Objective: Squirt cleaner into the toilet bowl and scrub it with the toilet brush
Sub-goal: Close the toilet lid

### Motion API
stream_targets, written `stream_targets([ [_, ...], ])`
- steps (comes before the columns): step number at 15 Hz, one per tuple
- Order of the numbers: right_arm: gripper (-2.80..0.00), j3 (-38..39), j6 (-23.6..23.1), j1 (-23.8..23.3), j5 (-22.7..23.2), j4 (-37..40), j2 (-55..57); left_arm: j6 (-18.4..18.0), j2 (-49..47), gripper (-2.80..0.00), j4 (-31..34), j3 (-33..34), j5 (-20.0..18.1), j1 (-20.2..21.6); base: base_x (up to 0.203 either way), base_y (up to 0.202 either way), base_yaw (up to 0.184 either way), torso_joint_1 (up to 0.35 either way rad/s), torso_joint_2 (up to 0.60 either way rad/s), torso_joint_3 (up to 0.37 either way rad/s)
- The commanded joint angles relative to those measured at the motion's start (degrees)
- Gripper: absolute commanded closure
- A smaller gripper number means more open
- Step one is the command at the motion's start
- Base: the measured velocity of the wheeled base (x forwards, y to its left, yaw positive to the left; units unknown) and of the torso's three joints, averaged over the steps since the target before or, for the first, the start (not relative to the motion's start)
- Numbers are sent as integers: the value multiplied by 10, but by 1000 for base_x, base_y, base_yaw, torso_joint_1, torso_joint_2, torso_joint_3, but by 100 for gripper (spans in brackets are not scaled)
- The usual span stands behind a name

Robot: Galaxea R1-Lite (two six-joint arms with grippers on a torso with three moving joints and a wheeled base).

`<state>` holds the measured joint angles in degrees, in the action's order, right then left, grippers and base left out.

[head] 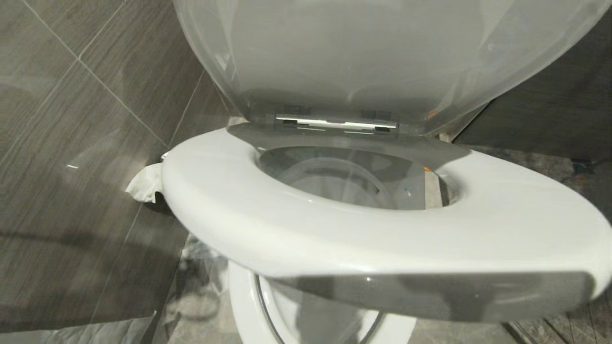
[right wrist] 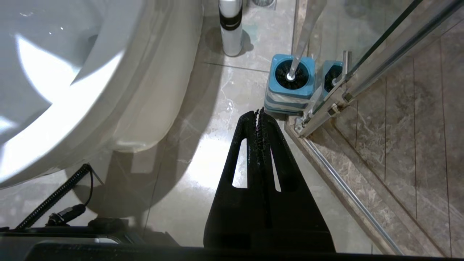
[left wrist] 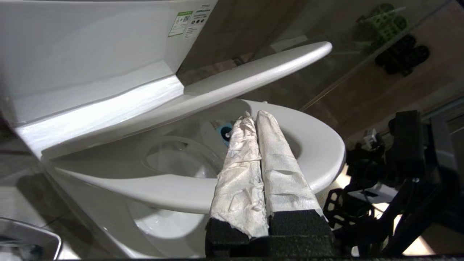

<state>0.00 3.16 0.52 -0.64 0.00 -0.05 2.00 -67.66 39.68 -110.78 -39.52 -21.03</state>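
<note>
Nearest in the left wrist view: left gripper (left wrist: 253, 115), fingers (left wrist: 239, 170) wrapped in white paper-like covering and pressed together, holding nothing, hovering over the seat (left wrist: 319, 145) beside the toilet bowl (left wrist: 174, 159). Beyond the fingertips, the blue brush holder on the floor, seen through the raised seat's opening. Farther back, raised lid (left wrist: 261, 70) tilted open, then boxy tank (left wrist: 83, 47) with green-white sticker (left wrist: 179, 23).

From the head: seat ring close below, basin open behind it, lid standing up at the back; a crumpled white wad of paper (head: 143, 184) beyond the seat edge, by the grey tiled wall (head: 71, 143) on the left. Neither arm visible here.

Down low on the right: right gripper (right wrist: 260, 110), black fingers closed tight and empty, pointing at the pale floor (right wrist: 203, 159). Just past its tip, toilet brush (right wrist: 302, 40) standing in its blue holder (right wrist: 290, 88), against the glass partition (right wrist: 362, 69) (reflection doubled in the pane). Farther off, a white bottle with black band (right wrist: 231, 27) on the floor beside the toilet's base.
</note>
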Motion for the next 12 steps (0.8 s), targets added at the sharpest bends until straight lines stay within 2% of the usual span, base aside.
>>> stream_targets([
  [1, 0, 0, 0, 0, 0, 0, 0, -17, 2, 0, 18, 6, 1, -1, 0, 0, 0, 2, 2, 175],
  [4, 0, 0, 0, 0, 0, 0, 0, -52, 21, 0, 58, 19, 4, 0, 0, 0, 0, 0, 1, 186],
  [7, 0, 0, 0, 0, 0, 0, 0, -72, 40, 0, 101, 20, 14, -1, 0, 0, 0, 2, 0, 209],
  [9, 0, 0, 0, 0, 0, -1, 0, -81, 54, 0, 140, 21, 17, -1, 0, 0, 0, 5, -1, 206],
  [12, 0, 0, 0, 0, -1, 0, 0, -82, 60, 0, 165, 19, 19, 0, 0, 0, 0, -1, 2, 201],
])
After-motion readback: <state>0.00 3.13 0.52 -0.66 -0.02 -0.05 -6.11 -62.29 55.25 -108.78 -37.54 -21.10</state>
